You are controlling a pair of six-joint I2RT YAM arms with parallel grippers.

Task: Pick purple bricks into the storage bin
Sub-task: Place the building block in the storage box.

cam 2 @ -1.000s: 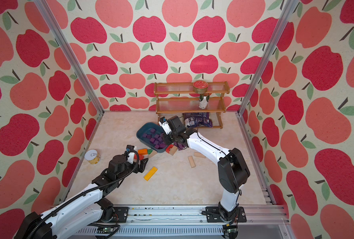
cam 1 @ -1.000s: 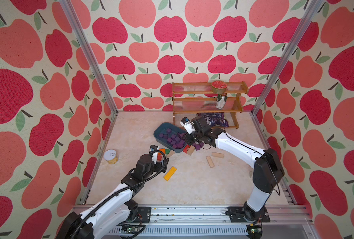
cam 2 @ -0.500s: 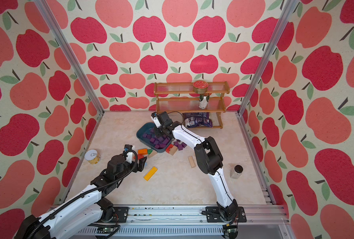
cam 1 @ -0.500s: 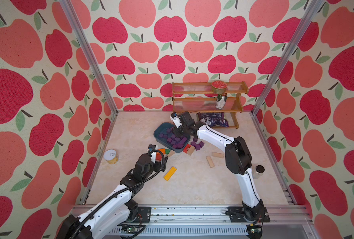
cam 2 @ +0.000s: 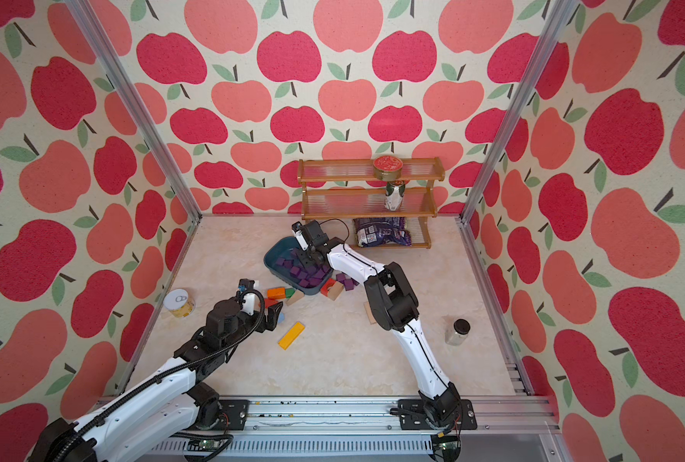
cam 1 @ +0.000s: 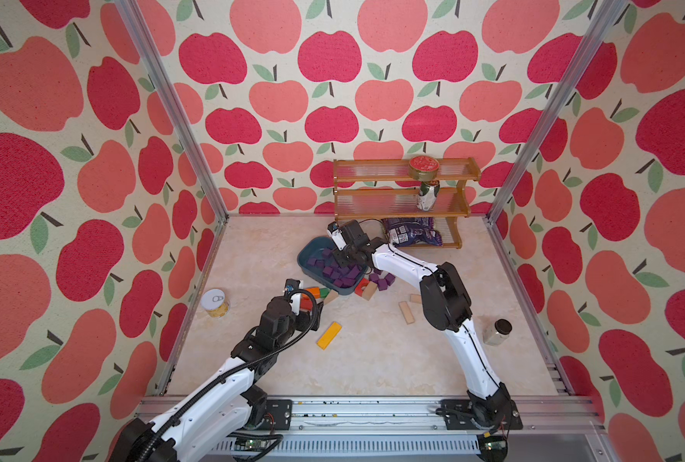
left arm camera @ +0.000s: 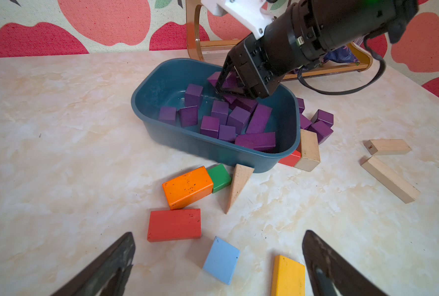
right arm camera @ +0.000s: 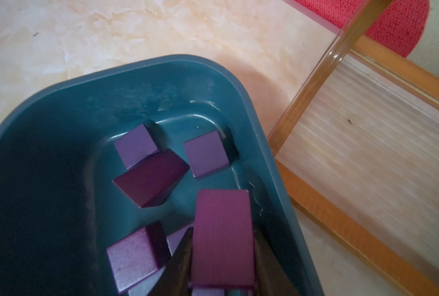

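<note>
**A:** So, where is the right hand [right arm camera: 222,256]?

**B:** Down inside the storage bin [left arm camera: 187,143]. It is pinching one oblong purple brick [right arm camera: 222,217] between its fingers, close to the bin wall on the wooden rack [right arm camera: 346,225] side. The rack's foot stands just beside that corner of the bin.

**A:** And the other purple bricks [left arm camera: 239,119]?

**B:** Most lie loose in the bin, heaped toward one end, and the floor at the other end is bare. A few purple cubes [left arm camera: 322,125] sit on the tabletop [left arm camera: 59,153] just outside the crowded end. Beside them, a tan block [left arm camera: 308,150] and a red piece [left arm camera: 289,159] rest against the bin's corner.

**A:** How crowded is the near rim?

**B:** A tan wedge [left arm camera: 236,184] has its broad end up against the wall, and a green block [left arm camera: 219,178] sits just beside it. That block touches an orange block [left arm camera: 187,187].

**A:** What about the left hand [left arm camera: 218,234]?

**B:** It is spread wide and empty, well apart from the bin. A red block [left arm camera: 173,225], a light-blue block [left arm camera: 221,260] and a yellow block [left arm camera: 287,276] lie near it.

**A:** Is there any open room?

**B:** Plenty. In both top views the tabletop is bare from the yellow block to the near edge. Two tan planks [left arm camera: 390,183] lie off to the right. A tin can [cam 1: 215,303] stands near the left edge and a glass jar [cam 1: 498,332] near the right edge.
</note>
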